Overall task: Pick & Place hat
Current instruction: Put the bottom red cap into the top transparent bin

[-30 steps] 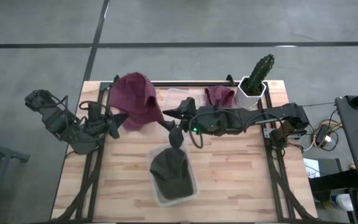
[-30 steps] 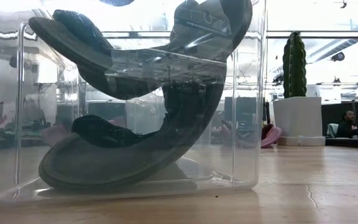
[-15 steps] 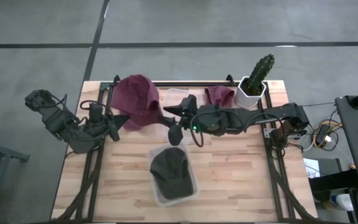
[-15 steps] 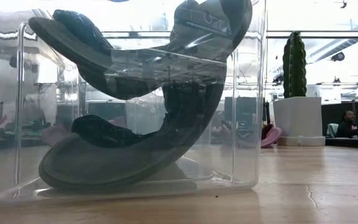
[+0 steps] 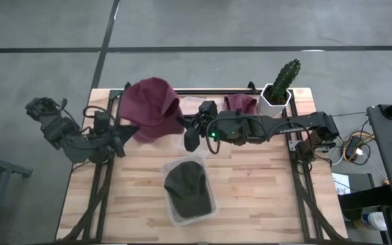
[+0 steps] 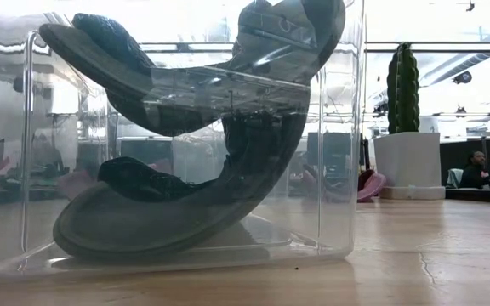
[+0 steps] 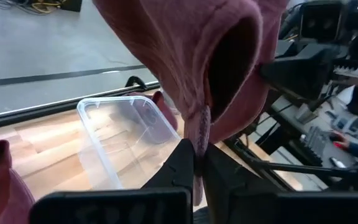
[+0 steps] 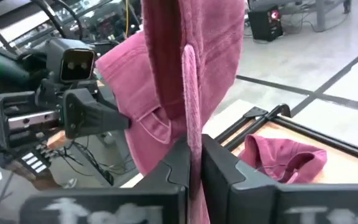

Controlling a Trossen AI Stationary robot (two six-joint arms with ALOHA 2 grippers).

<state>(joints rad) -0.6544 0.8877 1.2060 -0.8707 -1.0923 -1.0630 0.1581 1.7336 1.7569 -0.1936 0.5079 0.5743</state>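
A maroon hat is held up between my two grippers over the far left of the table. My left gripper is shut on the hat's left side, and my right gripper is shut on its right side. A dark green hat lies curled inside a clear bin near the front edge, and the low view shows it resting on the bin's floor. A second maroon hat lies on the table by the plant pot. My left gripper pinches the maroon hat's rim edge between its two fingers, coming from the table's left. The hat opens out beyond the fingers and looks clear of the table. My right gripper pinches a folded edge of the hat between its two fingers, coming from the table's right. The cloth rises past the fingers.
An empty clear bin stands at the far edge to the right of the held hat. A cactus in a white pot stands at the far right. Bare wood lies to the left and right of the front bin.
My right gripper has shut on the hat's right side. The hat has shifted a little toward the far right edge.
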